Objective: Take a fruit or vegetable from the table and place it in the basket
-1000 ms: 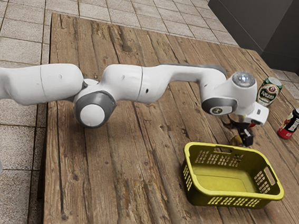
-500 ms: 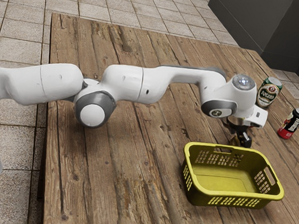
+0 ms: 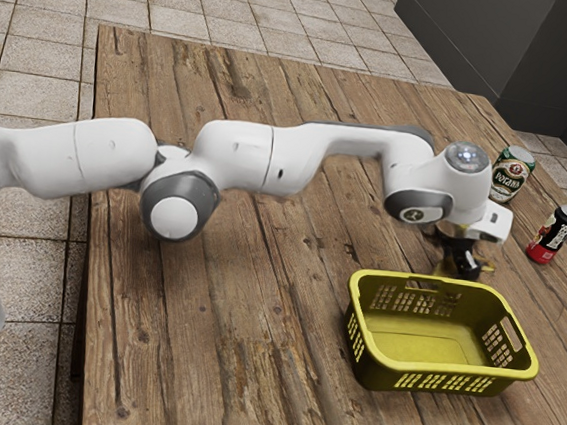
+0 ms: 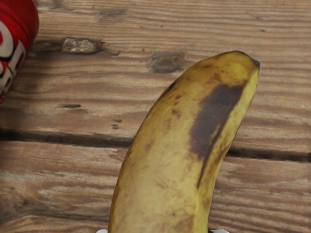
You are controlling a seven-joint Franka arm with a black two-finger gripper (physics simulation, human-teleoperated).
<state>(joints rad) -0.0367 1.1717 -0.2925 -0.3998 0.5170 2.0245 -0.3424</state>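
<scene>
1. Wrist view: the banana [image 4: 167, 150] lies from the bottom centre towards the upper right, over the tabletop [image 4: 272, 199]. A red can [image 4: 14, 36] is at the upper left edge.
2. Exterior view: the jaws are right of the centre, just above the back rim of the basket [image 3: 444, 369] in the frame. Compared with one second ago, the hand [image 3: 459, 232] has shifted slightly to the right, and a yellow end now comes out at the right of the jaws.
3. I judge that the grasp is being made now, but I cannot tell if the jaws are apart, together or clamped on the banana. It is outside the basket, so lifting and carrying should remain.
</scene>
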